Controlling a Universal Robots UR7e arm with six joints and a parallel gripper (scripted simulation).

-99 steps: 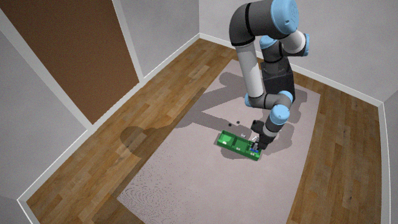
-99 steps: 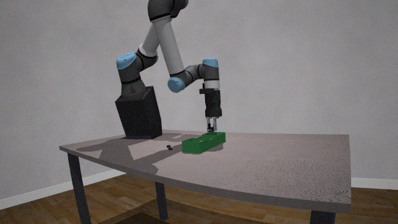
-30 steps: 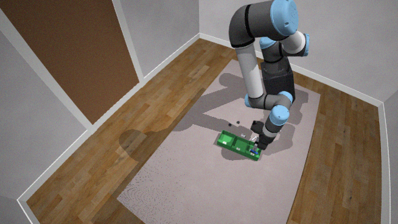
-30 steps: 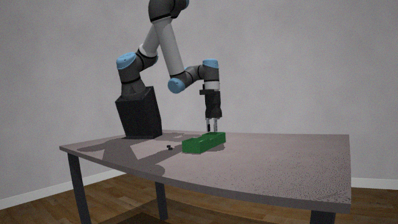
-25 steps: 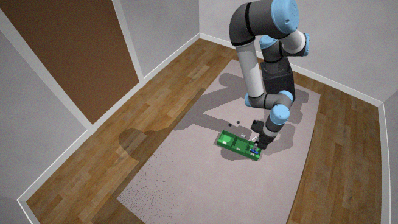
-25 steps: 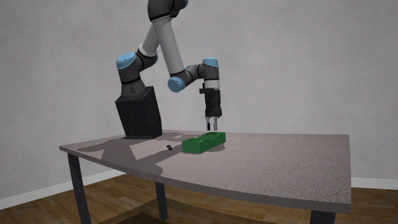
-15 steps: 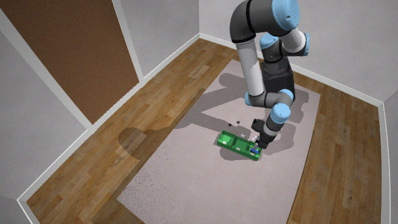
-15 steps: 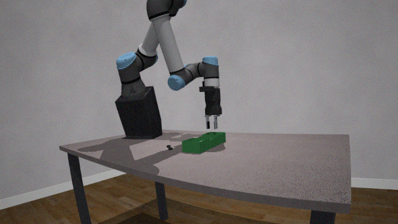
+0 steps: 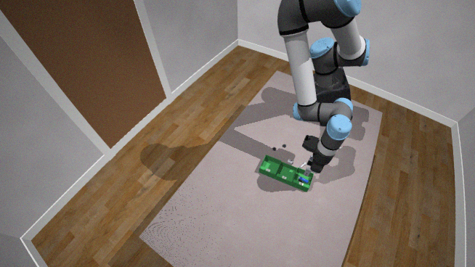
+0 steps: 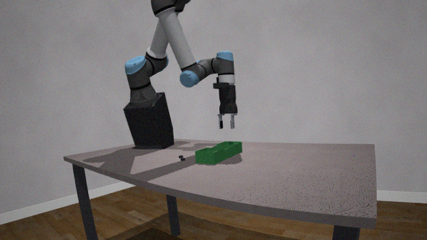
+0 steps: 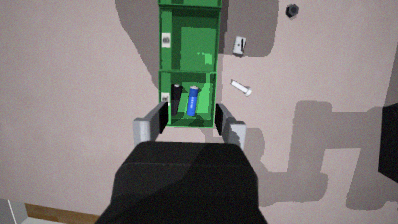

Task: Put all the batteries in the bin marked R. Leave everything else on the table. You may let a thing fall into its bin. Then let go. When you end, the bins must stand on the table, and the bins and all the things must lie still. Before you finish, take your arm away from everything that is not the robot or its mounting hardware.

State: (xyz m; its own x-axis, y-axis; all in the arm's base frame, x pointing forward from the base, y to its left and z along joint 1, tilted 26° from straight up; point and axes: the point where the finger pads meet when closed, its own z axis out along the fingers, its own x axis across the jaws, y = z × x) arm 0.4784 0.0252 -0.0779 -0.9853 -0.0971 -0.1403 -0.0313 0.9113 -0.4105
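The gripper (image 11: 189, 126) hangs above the near compartment of the green bin (image 11: 216, 60), fingers wide and empty, so the blue battery (image 11: 193, 100) and black battery (image 11: 175, 97) lie inside it.

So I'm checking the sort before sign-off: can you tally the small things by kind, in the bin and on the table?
Batteries: 2, a black one and a blue one, both in the bin's nearest compartment.
Light-coloured parts on the table: 2, a block-like piece and a bolt-like piece.
Dark nut-like bits on the table: 2.
Total: 6.
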